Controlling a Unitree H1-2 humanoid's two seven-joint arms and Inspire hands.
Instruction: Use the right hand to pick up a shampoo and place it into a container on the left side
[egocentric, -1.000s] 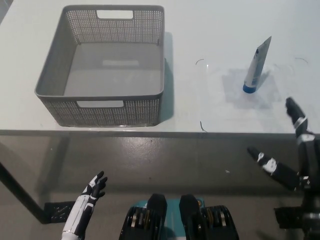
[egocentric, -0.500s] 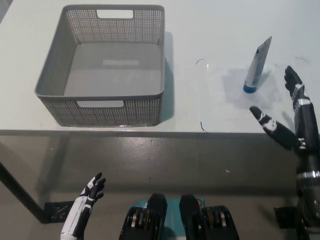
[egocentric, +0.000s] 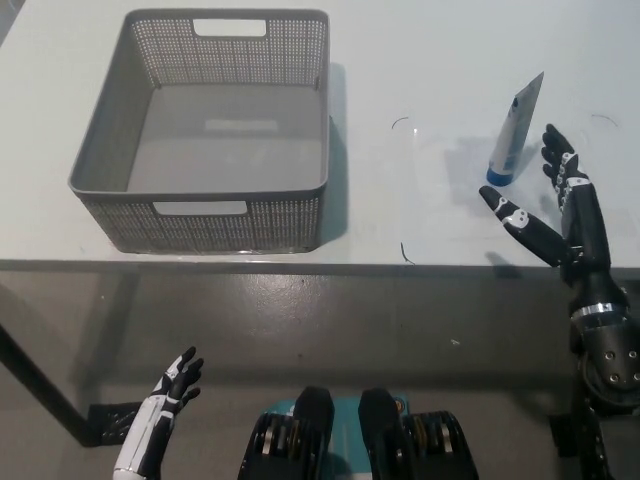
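My right hand (egocentric: 548, 205) spread wide, just beside the shampoo tube (egocentric: 513, 130), not touching. Tube upright on the tabletop (egocentric: 420, 70), ungrasped. Basket (egocentric: 205, 225) at left empty. Left hand (egocentric: 160, 405) low, fingers apart. Grasp, carry, drop all remain.

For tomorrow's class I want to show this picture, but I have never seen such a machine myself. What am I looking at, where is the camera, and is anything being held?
The camera sits on a humanoid robot's head and looks steeply down. A white table carries a grey perforated basket, which has nothing in it, on the left, and a shampoo tube standing on its blue cap on the right. The black right hand is open just beside the tube, not touching it. The white left hand rests low, below the table edge, also open. Nothing is held yet.
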